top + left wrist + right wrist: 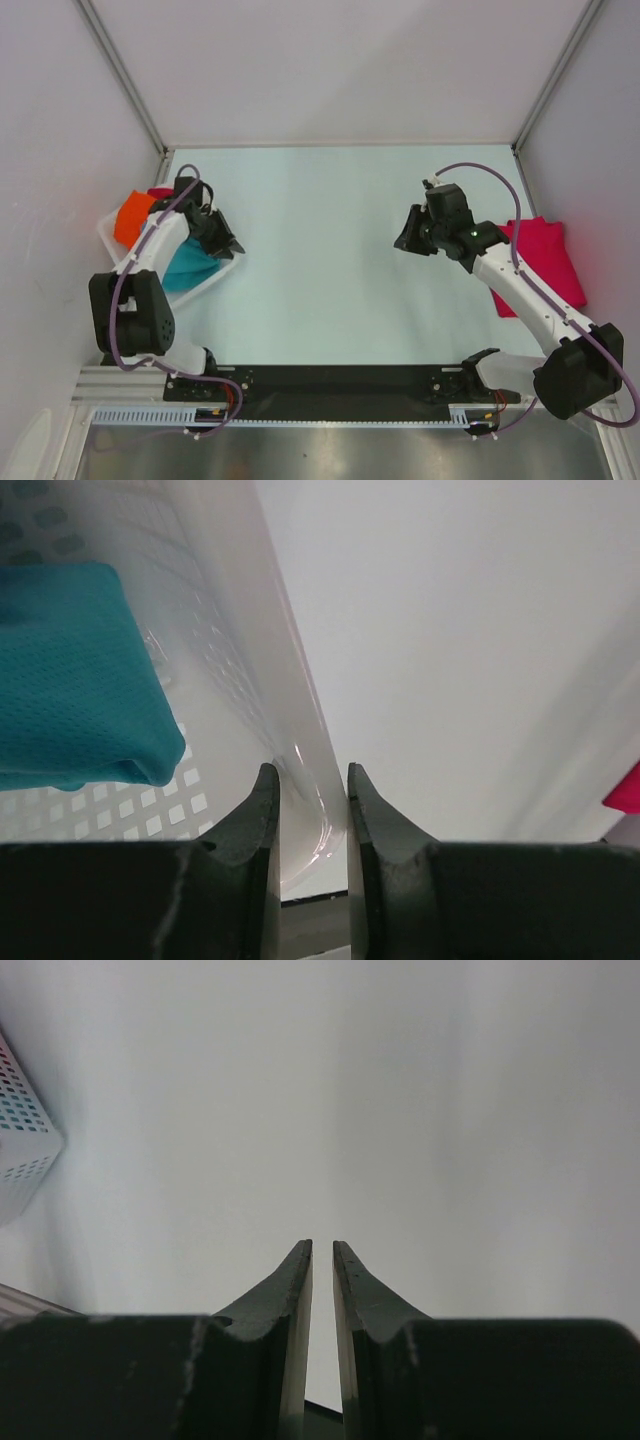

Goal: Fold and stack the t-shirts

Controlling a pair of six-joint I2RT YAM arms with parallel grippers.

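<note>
Left gripper (310,780) straddles the wall of the white slatted basket (290,680), jaws narrow with the plastic between them; whether they pinch it cannot be told. Teal t-shirt (70,670) lies inside, orange t-shirt (130,218) beside it, at the table's (320,230) 9 o'clock. Right gripper (322,1250) hovers empty, jaws a narrow slit apart. Crimson-pink t-shirt (545,255) lies at 3 o'clock.

One white basket (107,236). Four t-shirts: inside the basket, one orange t-shirt (130,220), one teal t-shirt (188,268) and a sliver of one crimson-pink t-shirt (160,191). A second crimson-pink t-shirt (545,258) lies well apart from the basket. Two arms: left arm (160,245), right arm (520,290).
</note>
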